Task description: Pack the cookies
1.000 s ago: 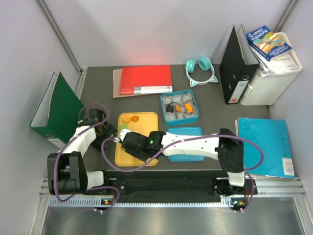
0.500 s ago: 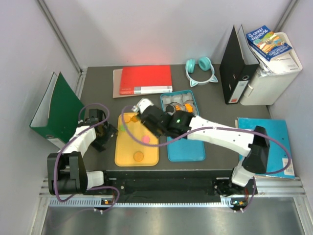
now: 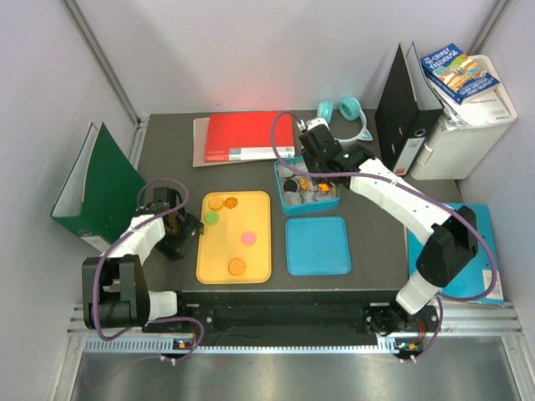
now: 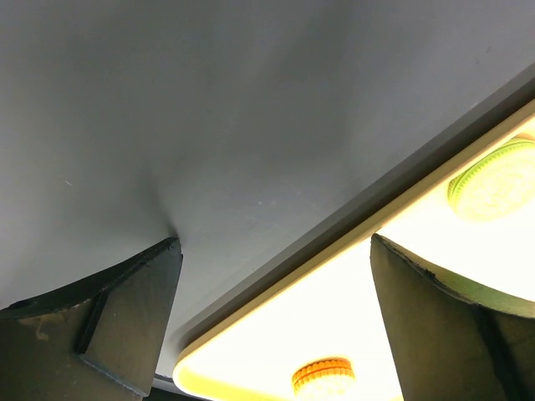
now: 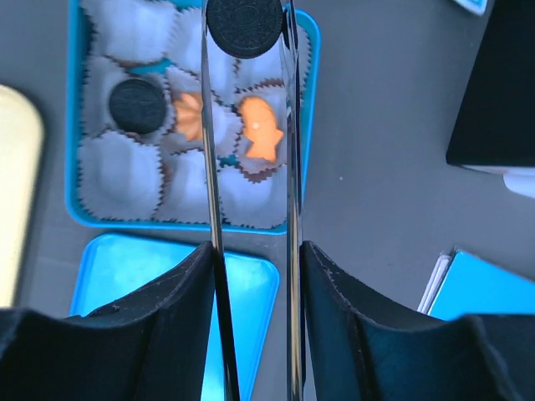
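Only its wrist view shows the right gripper (image 5: pixel 247 12) pinching a cookie (image 5: pixel 244 27).

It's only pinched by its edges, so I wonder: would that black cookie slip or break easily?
The black cookie is probably stiff: it shows no bending between the fingers. It looks small, so it is likely light. Gripped only at its rim, it might twist or slip out.

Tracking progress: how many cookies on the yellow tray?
5: two orange cookies far-left, green cookie just nearer, pink cookie mid-tray, orange cookie at the near edge; none looks hidden.
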Controlling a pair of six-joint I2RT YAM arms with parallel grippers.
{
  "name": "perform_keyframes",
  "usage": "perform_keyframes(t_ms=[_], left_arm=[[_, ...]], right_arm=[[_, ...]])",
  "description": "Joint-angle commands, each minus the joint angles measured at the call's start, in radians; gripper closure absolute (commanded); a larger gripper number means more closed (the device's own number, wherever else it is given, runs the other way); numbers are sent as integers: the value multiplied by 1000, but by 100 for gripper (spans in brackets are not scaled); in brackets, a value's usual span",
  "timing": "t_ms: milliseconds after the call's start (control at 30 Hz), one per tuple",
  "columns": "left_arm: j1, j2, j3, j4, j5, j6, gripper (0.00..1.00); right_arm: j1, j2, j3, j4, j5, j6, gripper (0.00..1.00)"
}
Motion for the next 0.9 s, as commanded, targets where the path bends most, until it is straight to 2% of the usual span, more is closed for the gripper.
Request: perform_keyframes(t_ms=[0, 367, 867], left_arm=[[6, 18, -6, 37, 26, 13, 2], [6, 27, -13, 45, 55, 17, 2], [7, 30, -13, 49, 60, 14, 2]], right_arm=[[-37, 61, 62, 34, -14, 25, 57], [-57, 166, 129, 47, -31, 37, 57], [-60, 123, 64, 64, -68, 64, 57]])
